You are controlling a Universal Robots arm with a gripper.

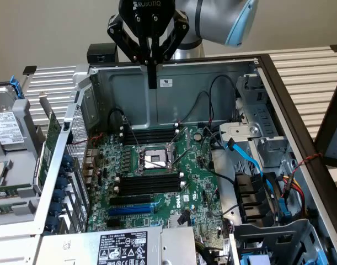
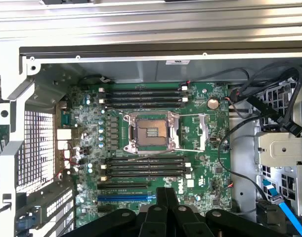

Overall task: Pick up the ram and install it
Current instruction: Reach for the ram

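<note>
Gripper (image 1: 152, 81) hangs above the open case (image 1: 212, 77), fingers pressed together w/ nothing btw them, so no ram in its grip. Below it lies the board (image 1: 197, 190), w/ the CPU socket (image 1: 151, 160) at mid-board. Two banks of slots flank that socket. The back bank (image 1: 151, 134) is on the side twd the case's rear wall and the front bank (image 1: 147, 185) is on the opposite side. In the wrist view both banks look like bare black strips, none w/ a green stick or white label, though detail there is too fine to be sure. Off to the gripper's side, twd the exterior view's left, a big green card (image 1: 49, 144) stands upright beside the case's perforated wall; that's not the ram. Where the ram itself lies can't be told.

Progress, as a judgement: v. early. Pick-up looks not yet done, since the gripper is empty. Install looks not yet done either, since no slot seems filled. Both steps appear left.
</note>
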